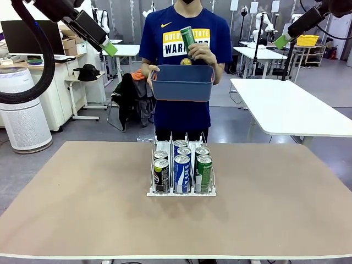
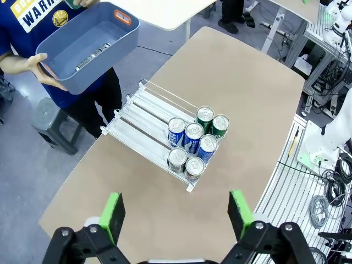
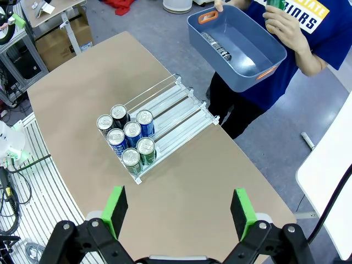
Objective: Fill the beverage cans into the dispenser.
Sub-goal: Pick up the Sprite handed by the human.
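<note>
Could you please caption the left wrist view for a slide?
Open left gripper high above the table, seven beverage cans in the dispenser, person holding a tub.

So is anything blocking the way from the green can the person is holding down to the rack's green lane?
Only the blue-grey tub, held in the air just below the green can in the person's hand. Beyond that nothing visible: the dispenser's lane behind its two green cans is free.

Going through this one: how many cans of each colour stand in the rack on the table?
Black slim metal cans: 2
Blue slim metal cans: 3
Green slim metal cans: 2
Total: 7 in the white-based, clear-divider dispenser; one more green can is in the person's hand.
</note>
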You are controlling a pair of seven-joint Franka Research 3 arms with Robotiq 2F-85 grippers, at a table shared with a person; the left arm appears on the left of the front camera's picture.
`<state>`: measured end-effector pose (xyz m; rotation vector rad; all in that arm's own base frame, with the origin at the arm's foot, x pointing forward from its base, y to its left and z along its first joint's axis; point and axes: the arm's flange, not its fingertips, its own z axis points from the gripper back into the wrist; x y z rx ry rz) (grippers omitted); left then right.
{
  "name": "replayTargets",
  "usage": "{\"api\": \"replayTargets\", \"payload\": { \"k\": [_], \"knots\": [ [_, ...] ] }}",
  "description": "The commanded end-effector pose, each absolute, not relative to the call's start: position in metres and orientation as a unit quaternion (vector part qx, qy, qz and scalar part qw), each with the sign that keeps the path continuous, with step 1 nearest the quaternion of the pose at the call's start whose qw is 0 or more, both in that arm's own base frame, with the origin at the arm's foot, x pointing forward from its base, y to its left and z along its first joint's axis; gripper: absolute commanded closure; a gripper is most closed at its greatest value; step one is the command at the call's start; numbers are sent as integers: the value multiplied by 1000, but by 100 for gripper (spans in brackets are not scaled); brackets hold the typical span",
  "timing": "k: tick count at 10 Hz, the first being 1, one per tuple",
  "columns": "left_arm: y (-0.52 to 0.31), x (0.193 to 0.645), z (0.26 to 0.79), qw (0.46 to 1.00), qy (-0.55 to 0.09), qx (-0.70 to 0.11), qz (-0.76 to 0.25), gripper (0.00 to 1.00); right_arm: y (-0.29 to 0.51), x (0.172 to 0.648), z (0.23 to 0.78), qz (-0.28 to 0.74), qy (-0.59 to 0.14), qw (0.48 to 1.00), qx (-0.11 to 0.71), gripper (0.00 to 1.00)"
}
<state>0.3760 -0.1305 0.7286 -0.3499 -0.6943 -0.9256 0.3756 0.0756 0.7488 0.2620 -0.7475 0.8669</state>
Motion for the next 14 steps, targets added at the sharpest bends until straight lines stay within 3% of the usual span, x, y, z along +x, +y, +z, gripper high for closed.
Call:
{"api": "replayTargets", "payload": {
  "k": [1, 14],
  "knots": [
    [-130, 372, 725, 825, -323, -172, -430, 0, 76, 375, 748, 409, -352, 833, 123, 0],
    [-130, 372, 725, 825, -323, -172, -430, 0, 76, 375, 748, 409, -352, 833, 123, 0]
  ]
}}
